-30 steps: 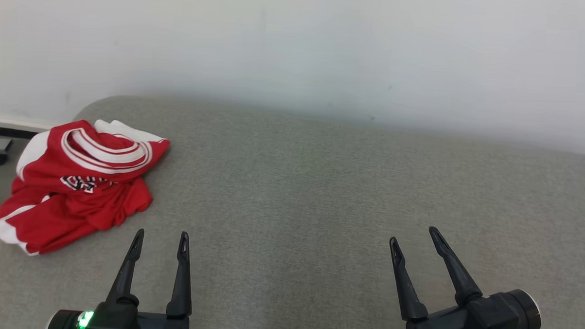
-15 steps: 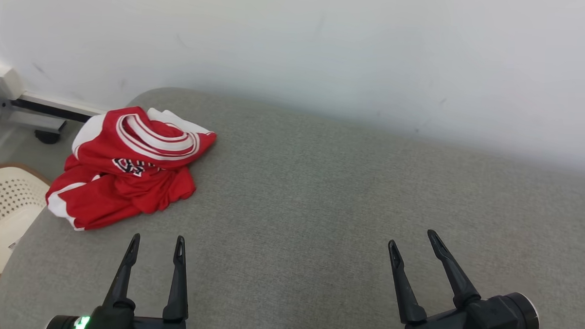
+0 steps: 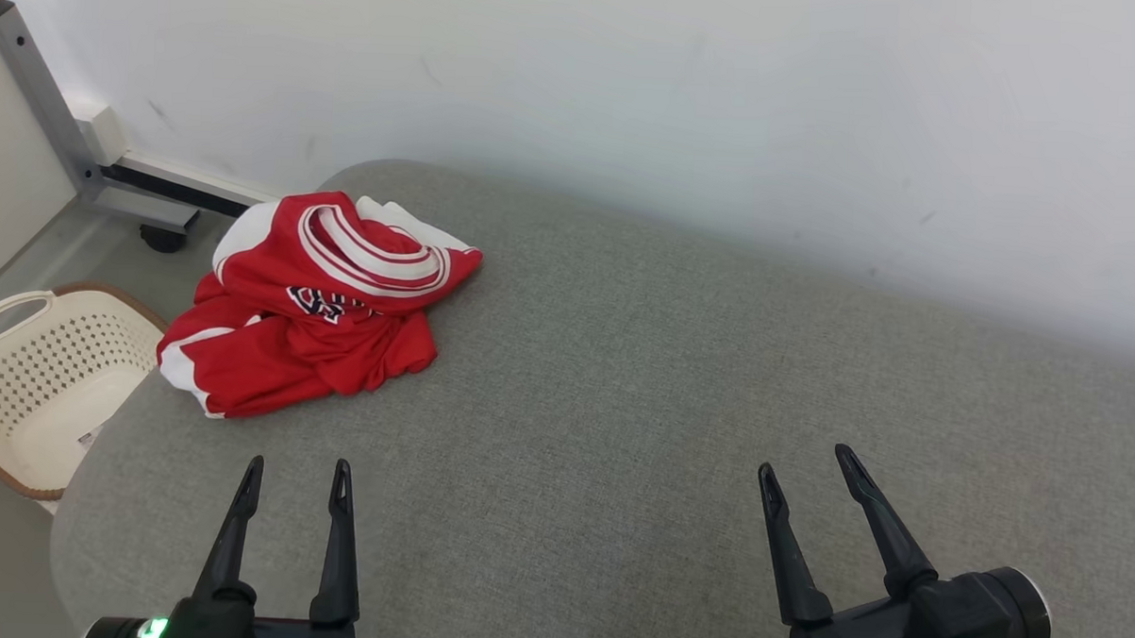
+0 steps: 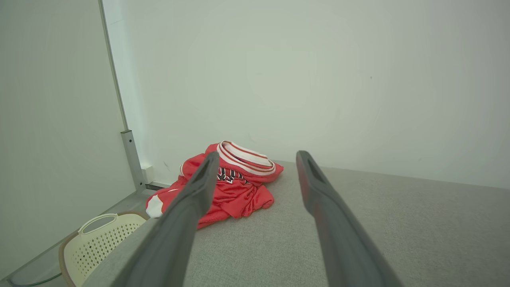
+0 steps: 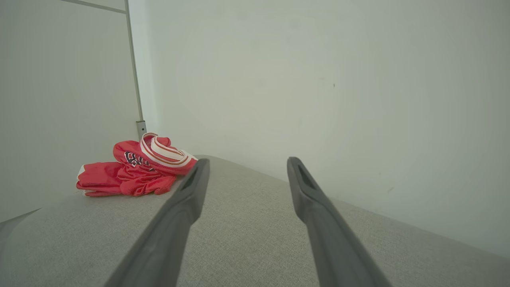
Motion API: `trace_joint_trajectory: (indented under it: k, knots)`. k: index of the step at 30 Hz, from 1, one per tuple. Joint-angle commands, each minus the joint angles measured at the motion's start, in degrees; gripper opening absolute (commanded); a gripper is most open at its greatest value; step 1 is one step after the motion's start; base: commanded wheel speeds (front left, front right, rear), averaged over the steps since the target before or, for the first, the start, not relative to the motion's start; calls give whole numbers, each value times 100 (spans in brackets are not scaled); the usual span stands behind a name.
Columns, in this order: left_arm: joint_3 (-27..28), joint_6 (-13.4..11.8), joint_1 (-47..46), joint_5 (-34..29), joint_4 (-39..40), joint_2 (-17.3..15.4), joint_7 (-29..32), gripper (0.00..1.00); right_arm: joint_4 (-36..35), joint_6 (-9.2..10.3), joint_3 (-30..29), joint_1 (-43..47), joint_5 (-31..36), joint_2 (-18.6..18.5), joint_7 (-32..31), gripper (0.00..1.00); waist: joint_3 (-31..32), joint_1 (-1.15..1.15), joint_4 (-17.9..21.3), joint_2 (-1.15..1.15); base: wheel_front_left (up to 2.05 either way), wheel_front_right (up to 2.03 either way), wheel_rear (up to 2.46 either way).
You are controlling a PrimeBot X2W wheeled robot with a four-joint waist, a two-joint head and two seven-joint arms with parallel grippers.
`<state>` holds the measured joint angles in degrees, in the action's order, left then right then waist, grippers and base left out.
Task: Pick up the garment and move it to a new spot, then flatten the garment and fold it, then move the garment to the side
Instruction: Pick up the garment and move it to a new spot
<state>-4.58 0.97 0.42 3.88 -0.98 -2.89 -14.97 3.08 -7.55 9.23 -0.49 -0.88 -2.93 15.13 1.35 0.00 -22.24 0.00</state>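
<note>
Step in hand: the very first one, the pick-up. Nothing is grasped and the garment has not been lifted.
Garment: the red-and-white jersey [image 3: 318,306] lies in a crumpled heap at the far left corner of the grey fabric-topped desk [image 3: 622,378], close to its rounded edge, striped collar on top.
Left gripper [image 3: 298,465]: hovers low at the near edge with its fingers spread wide and nothing between them. The garment is ahead of it and slightly left, well apart. In the left wrist view the heap sits just beyond the fingertips' line.
Right gripper [image 3: 803,459]: over on the right side of the desk, fingers splayed and holding nothing, far from the cloth.
Next move, as I read it: the left arm is the closer one, so it should reach forward, drop onto a raised fold and pinch enough layers to lift the whole bundle. Then it carries the bundle toward the bare middle, where there is room to flatten it.
Watch for: the heap sits near the desk's edge, above the cream basket [image 3: 46,376] on the floor, so a clumsy nudge could tip it over the side.
Count: one garment, one basket, two grippers, four fingers.
</note>
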Motion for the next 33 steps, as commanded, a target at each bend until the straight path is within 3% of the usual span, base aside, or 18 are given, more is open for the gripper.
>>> trace_joint_trajectory:
  k: [1, 14, 17, 23, 27, 33]
  knots:
    - [4, -22, 55, 26, 29, 2, -24, 100, -19, 12, -17, 54, -29, 6, 10, 100, -16, 0, -45, 0, 0, 0, 0]
    - [39, -66, 18, 106, 23, 3, -24, 100, -10, 12, -7, 36, -8, 2, 10, 100, -129, 0, -93, 0, 0, 0, 0]
    - [18, 33, -143, 279, -95, 2, -24, 100, -11, 12, -13, -39, 12, -34, 10, 100, -262, 0, -80, 0, 0, 0, 0]
    - [185, 271, -866, 607, -517, 4, -20, 100, -46, 12, -51, -273, 87, -179, 10, 100, -720, 0, -12, 0, 0, 0, 0]
    - [425, 467, -1598, 1154, -1021, 2, -18, 100, -56, 12, -115, -450, 145, -302, 10, 100, -1119, 0, 47, 0, 0, 0, 0]
    - [476, 641, -2979, 1375, -2075, -371, -18, 100, -124, 12, -218, -708, 268, -454, 10, 100, -1683, 0, 192, 0, 0, 0, 0]
